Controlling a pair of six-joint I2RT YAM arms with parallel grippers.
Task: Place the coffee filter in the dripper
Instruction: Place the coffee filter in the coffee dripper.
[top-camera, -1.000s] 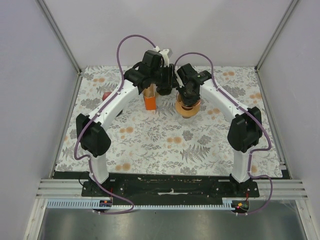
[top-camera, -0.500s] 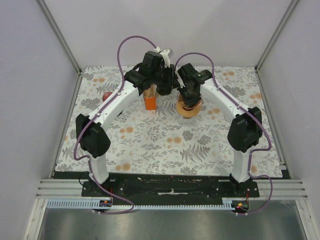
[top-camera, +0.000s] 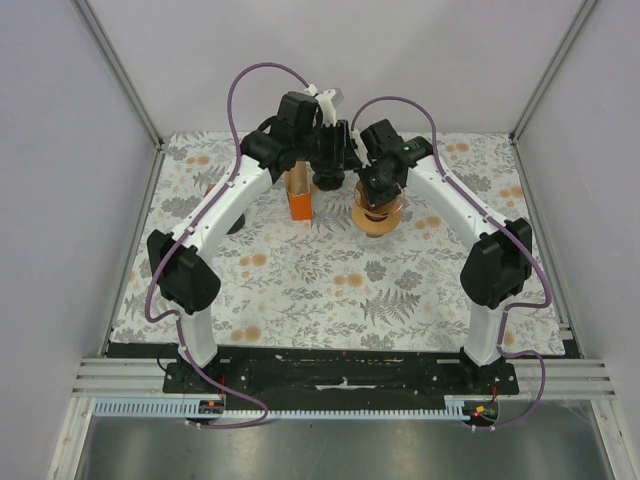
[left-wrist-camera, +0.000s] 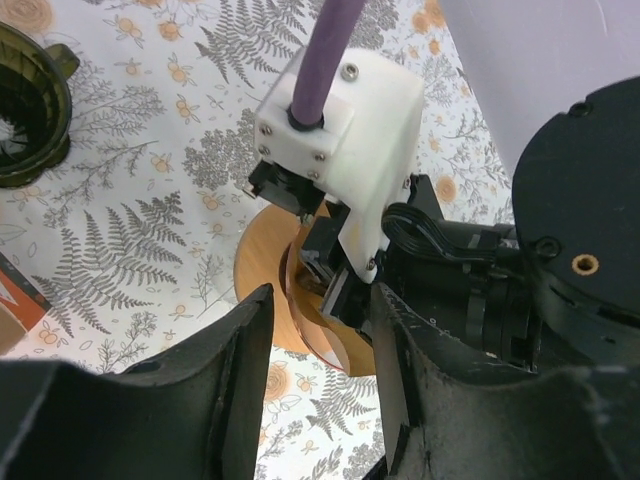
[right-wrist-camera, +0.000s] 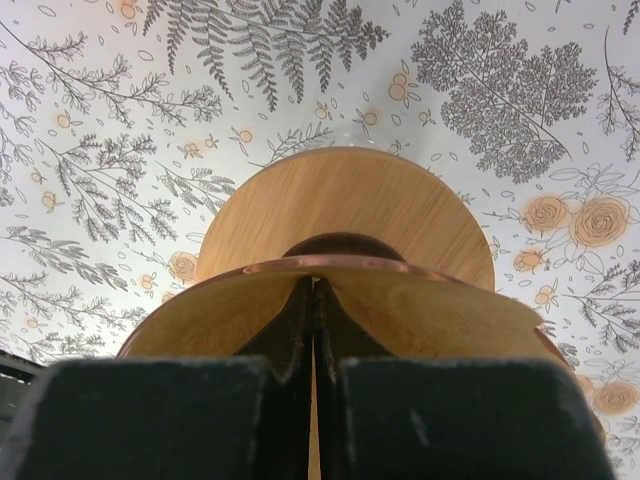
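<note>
From above, your right gripper (top-camera: 378, 195) hangs over the round wooden-based stand (top-camera: 378, 222). The dark ribbed cone dripper (top-camera: 327, 181) sits just left of it, beside a tall orange box (top-camera: 299, 203).

In the left wrist view, your left gripper (left-wrist-camera: 322, 300) is partly open and empty.

In the right wrist view, the closed jaws pinch the brown paper coffee filter (right-wrist-camera: 430, 310) above the stand.

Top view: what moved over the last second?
The left arm raised its wrist and drew it back a little; the left gripper is open and empty. The right arm swung its elbow slightly outward, while the right gripper stayed shut on the coffee filter in the copper cone. The cone, orange box and table did not move.
</note>
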